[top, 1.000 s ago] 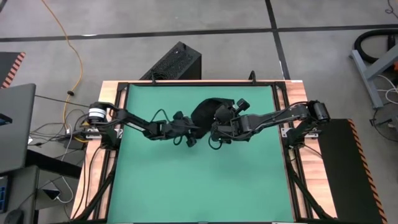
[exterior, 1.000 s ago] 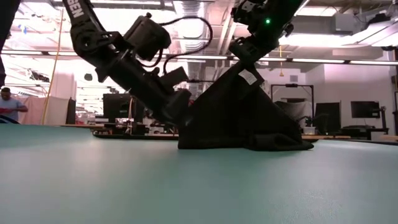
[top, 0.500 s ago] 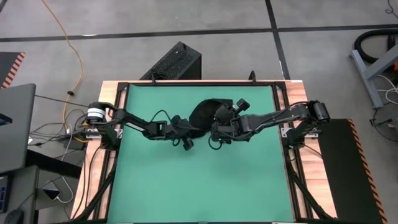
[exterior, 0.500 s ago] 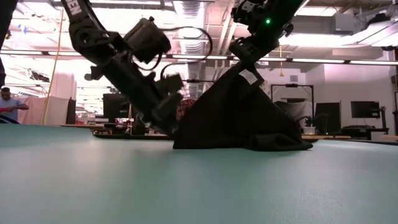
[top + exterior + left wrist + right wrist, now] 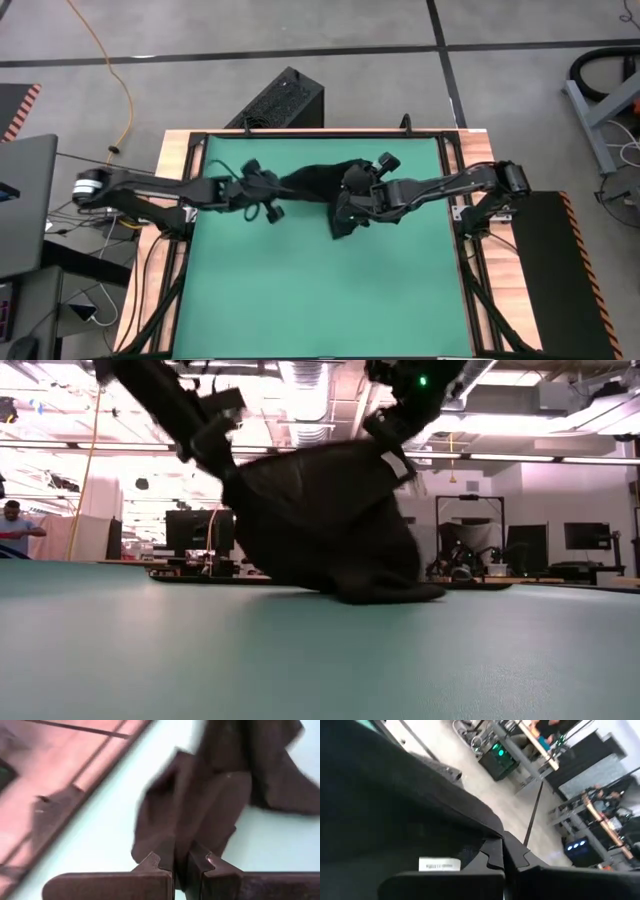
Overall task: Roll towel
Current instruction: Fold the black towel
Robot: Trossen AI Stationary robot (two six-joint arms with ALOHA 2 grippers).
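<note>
The black towel (image 5: pixel 318 180) hangs spread between my two grippers over the far middle of the green mat (image 5: pixel 300 290). My left gripper (image 5: pixel 281 187) is shut on its left end and my right gripper (image 5: pixel 347 195) on its right end. In the low view the cloth (image 5: pixel 320 520) sags from both grippers, and its lower bulge (image 5: pixel 385 594) rests on the mat. A small white tag (image 5: pixel 439 865) shows next to my right gripper's fingers. My left gripper pinches a bunched edge of the towel's left end (image 5: pixel 182 852) between its two fingers, coming from the table's left and slanting down. That end is lifted clear of the mat, and the cloth runs off toward the other gripper. My right gripper pinches the towel's upper right edge (image 5: pixel 485 837), close to the white tag, between its shut fingers. It comes from the table's right, almost level. The cloth hangs below the fingers (image 5: pixel 392 440), with its lower part on the mat.
The near half of the mat (image 5: pixel 320 300) lies bare. Wooden table rails (image 5: pixel 172 260) run along both sides. A black box (image 5: pixel 283 100) stands beyond the far edge. In the low view a person (image 5: pixel 12 525) is far off at the left.
My left gripper has taken hold of the towel's left end, then gone up and toward the table's left edge. That end has come off the mat, and the cloth has spread out between the grippers. The lower right part has stayed on the mat.
</note>
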